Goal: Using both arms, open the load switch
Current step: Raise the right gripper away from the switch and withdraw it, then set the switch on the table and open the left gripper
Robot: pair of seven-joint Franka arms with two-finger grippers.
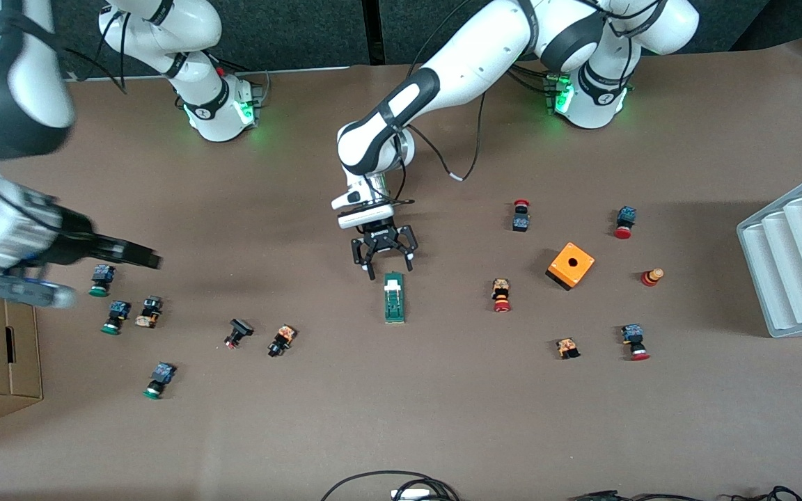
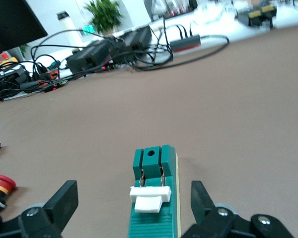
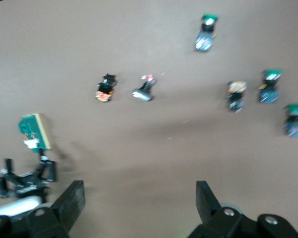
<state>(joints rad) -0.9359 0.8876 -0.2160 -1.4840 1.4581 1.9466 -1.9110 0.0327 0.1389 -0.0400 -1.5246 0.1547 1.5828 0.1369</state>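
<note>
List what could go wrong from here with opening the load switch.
1. The load switch lies loose on the bare table; the open left gripper sits at its end nearest the arm bases, so closing off-centre could probably push or twist it rather than pinch it.
2. The right gripper, open, is high over bare table, between the switch and the green-capped push buttons at the right arm's end; reaching toward the switch, it might crowd the left gripper.
</note>
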